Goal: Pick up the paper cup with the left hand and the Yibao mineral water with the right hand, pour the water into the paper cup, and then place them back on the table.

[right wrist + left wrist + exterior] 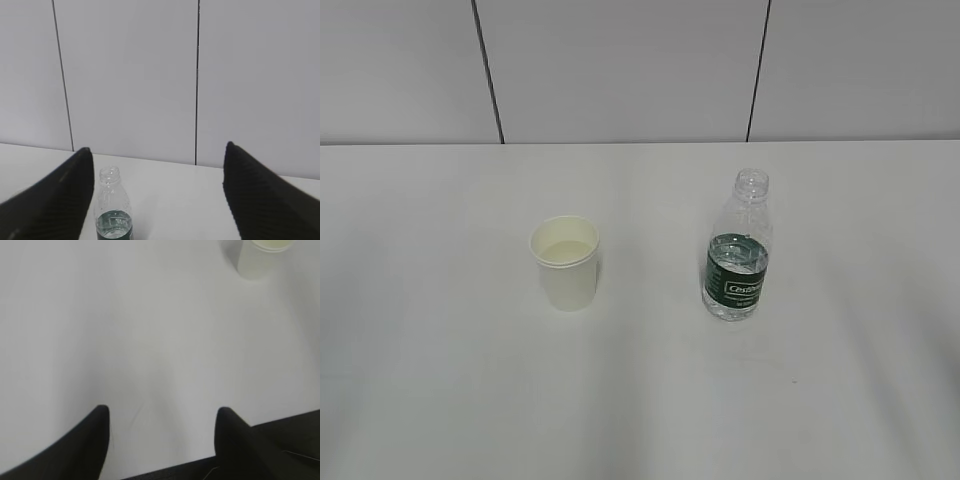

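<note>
The cream-white paper cup (566,263) stands upright on the white table (440,380), left of centre, about half full of clear liquid. To its right stands the capless Yibao mineral water bottle (737,248), green label facing me, water reaching about the top of the label. Neither arm shows in the exterior view. In the left wrist view my left gripper (162,412) is open over bare table, with the cup (260,257) far ahead at the top right. My right gripper (157,150) is open, and the bottle (113,207) stands ahead just inside its left finger, apart from it.
A white panelled wall (620,70) with dark vertical seams rises behind the table's far edge. The near edge of the table (280,422) shows dark at the bottom of the left wrist view.
</note>
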